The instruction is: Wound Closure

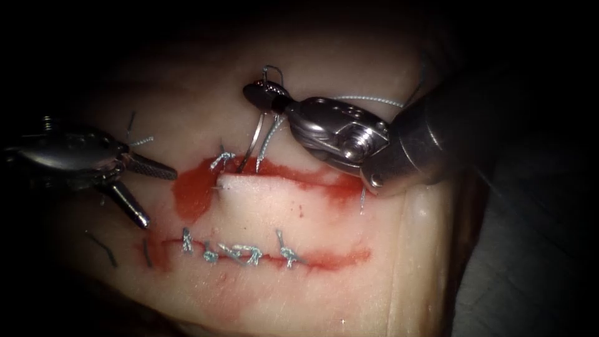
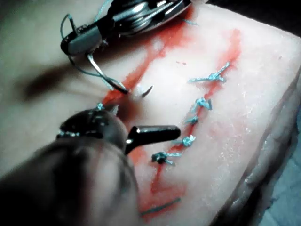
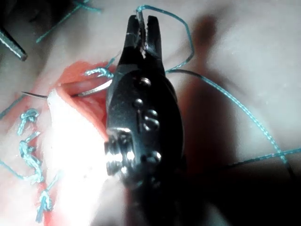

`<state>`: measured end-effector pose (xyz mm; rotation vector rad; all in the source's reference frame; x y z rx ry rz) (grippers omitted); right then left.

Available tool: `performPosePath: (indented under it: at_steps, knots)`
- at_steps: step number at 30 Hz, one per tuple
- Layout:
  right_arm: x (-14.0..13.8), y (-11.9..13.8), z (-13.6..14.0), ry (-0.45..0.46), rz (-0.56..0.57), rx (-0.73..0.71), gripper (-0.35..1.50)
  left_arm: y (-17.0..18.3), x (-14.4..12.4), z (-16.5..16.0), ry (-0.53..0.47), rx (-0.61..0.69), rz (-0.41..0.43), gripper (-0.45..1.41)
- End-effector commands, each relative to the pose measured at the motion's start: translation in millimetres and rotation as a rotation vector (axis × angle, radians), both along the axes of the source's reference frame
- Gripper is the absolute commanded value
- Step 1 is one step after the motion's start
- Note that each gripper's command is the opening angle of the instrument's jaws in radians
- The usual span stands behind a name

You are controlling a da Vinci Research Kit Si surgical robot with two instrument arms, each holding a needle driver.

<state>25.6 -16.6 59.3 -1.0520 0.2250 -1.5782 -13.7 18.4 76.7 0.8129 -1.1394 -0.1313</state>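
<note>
Your right claw [image 1: 259,93] is pinching the one needle [image 1: 253,145] near its thread end; the needle passes into the tissue [image 1: 262,200] at the upper cut. Your left claw [image 1: 146,193] is spread, holding nothing. Five knots [image 1: 249,253] close the lower cut.

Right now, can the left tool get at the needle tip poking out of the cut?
Probably yes: the left tool is open, holds nothing, and bare tissue lies between it and the needle tip.

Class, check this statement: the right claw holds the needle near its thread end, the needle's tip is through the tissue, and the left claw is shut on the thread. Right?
Not quite. The left claw is open and holds nothing, as the endoscope view shows. The right claw does hold the needle near its thread end, with its tip through the tissue.
</note>
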Motion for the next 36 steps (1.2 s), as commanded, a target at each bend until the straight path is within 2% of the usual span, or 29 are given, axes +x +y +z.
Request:
performPosePath:
  at_steps: [1, 5, 7, 10, 19, 25, 32, 36]
  knots:
    - [1.1, -0.1, 0.1, 0.008, 0.006, 0.031, -0.35, 0.3, -0.6, 0.3, -0.033, -0.061, 0.010, 0.73]
    - [0.8, -0.2, 0.1, 0.012, 0.031, 0.112, -0.35, 0.8, -1.0, -0.3, -0.103, -0.213, -0.016, 0.83]
    - [0.8, -0.4, 0.0, 0.049, 0.048, 0.169, -0.35, 1.1, -1.4, -0.4, -0.132, -0.305, -0.019, 0.83]
    - [0.9, -0.6, -0.1, 0.099, 0.053, 0.227, -0.35, 1.1, -2.0, -0.1, -0.150, -0.362, -0.034, 0.78]
    - [1.1, -1.4, -0.1, 0.237, 0.107, 0.441, -0.35, 0.7, -3.1, 2.1, -0.227, -0.373, -0.163, 0.61]
    - [1.3, -1.9, -0.1, 0.308, 0.152, 0.588, -0.35, -0.1, -3.6, 4.0, -0.261, -0.384, -0.159, 0.42]
    - [1.5, -2.5, 0.0, 0.349, 0.218, 0.695, -0.35, -0.6, -5.5, 4.0, -0.427, -0.407, -0.210, 0.19]
    - [1.6, -2.5, 0.0, 0.368, 0.227, 0.711, -0.35, -1.2, -6.8, 3.7, -0.466, -0.415, -0.211, 0.10]
